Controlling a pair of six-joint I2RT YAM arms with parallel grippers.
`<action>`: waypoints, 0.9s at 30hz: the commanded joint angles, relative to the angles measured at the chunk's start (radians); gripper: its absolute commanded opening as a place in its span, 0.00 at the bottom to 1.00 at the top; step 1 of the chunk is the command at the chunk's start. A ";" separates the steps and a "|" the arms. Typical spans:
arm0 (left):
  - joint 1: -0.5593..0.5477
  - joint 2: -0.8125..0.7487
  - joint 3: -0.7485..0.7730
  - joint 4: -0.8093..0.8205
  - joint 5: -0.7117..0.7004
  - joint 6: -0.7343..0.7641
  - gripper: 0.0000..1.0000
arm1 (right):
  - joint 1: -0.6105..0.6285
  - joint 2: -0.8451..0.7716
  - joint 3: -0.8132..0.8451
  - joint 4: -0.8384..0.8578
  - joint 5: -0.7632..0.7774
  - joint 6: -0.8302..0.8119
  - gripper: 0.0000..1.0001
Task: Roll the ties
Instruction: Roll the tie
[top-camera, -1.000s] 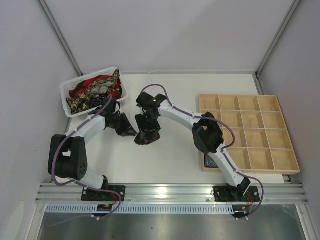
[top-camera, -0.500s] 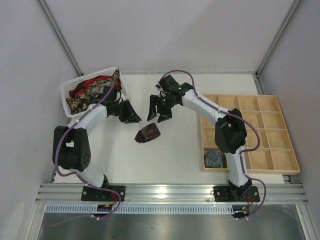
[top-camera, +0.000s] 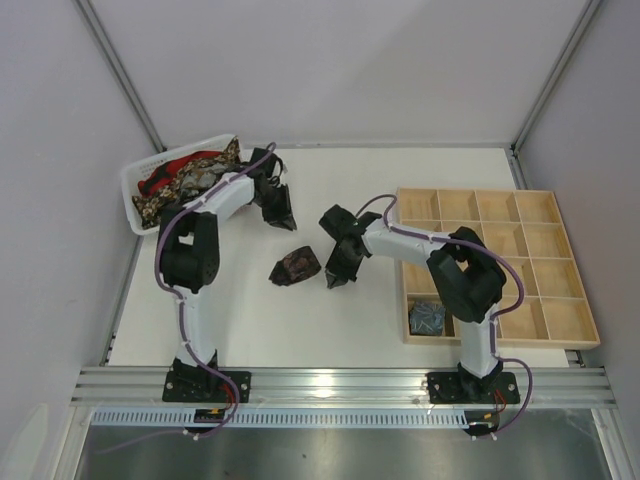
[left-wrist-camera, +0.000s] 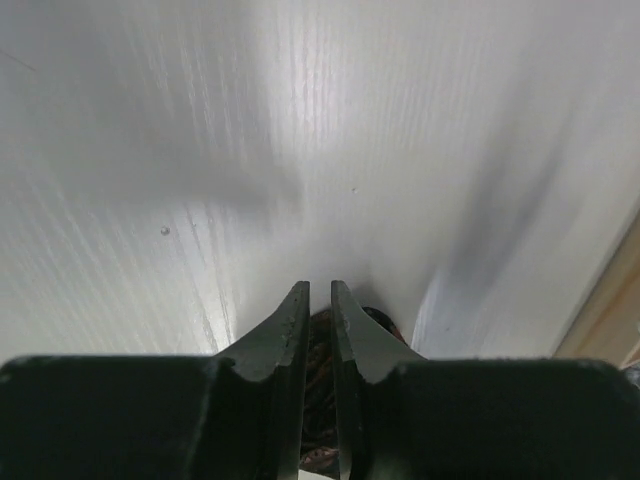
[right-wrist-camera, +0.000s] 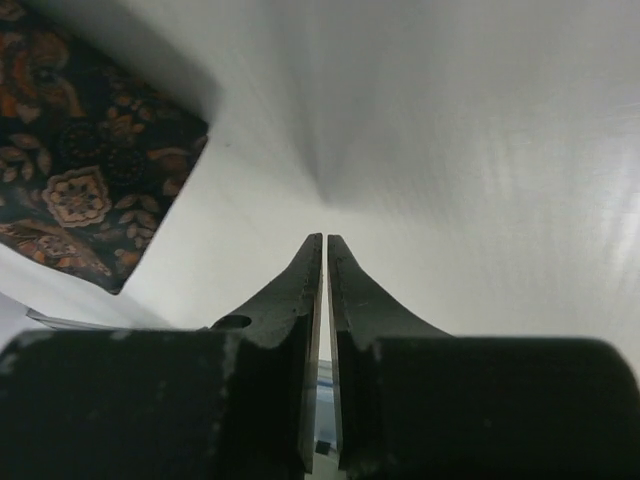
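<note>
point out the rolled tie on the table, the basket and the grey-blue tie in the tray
rolled tie (top-camera: 296, 267), top view, middle of the coil
basket (top-camera: 128, 195), top view, left rim
grey-blue tie (top-camera: 428, 317), top view, middle of the bundle

— What is counted among the machinery?

— Two arms are counted, the left arm (top-camera: 190, 255) and the right arm (top-camera: 465, 275). Two grippers are counted, the left gripper (top-camera: 283, 220) and the right gripper (top-camera: 337, 280). Two fingers are seen on each in the wrist views.

— And the ties?

— Two rolled ones are counted: one dark paisley roll (top-camera: 296, 266) on the table (top-camera: 250, 320) and one grey-blue coil (top-camera: 428, 317) in the one wooden tray (top-camera: 570, 315). The loose ties (top-camera: 185, 185) heaped in the one white basket (top-camera: 128, 195) cannot be counted, being tangled.

— And the compartments?

— Four rows of four are made out, sixteen, some partly covered by the right arm. One is seen to be occupied.
</note>
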 joint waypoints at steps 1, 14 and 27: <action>-0.026 0.037 0.059 -0.093 -0.078 0.077 0.19 | 0.066 0.003 0.018 0.125 0.141 0.189 0.09; -0.050 0.131 0.083 -0.210 -0.077 0.152 0.18 | 0.172 0.161 0.183 0.060 0.346 0.360 0.10; -0.048 0.099 -0.063 -0.165 0.044 0.138 0.16 | 0.183 0.241 0.239 0.131 0.399 0.352 0.11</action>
